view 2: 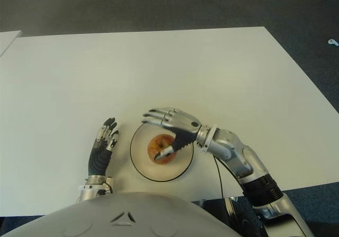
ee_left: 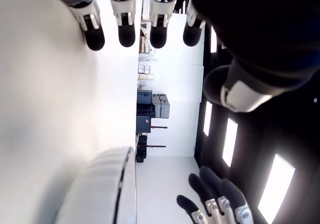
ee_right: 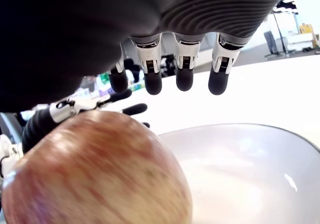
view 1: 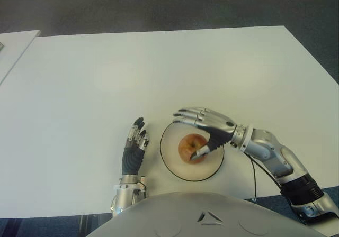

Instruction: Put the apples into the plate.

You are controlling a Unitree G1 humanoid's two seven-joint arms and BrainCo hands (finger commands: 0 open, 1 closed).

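Apple sits in plate; right wrist view shows right hand fingers spread, unclasped.

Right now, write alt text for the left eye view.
An apple sits in a white plate on a white table, the right hand over it with fingers spread. The left hand shows left of the plate.
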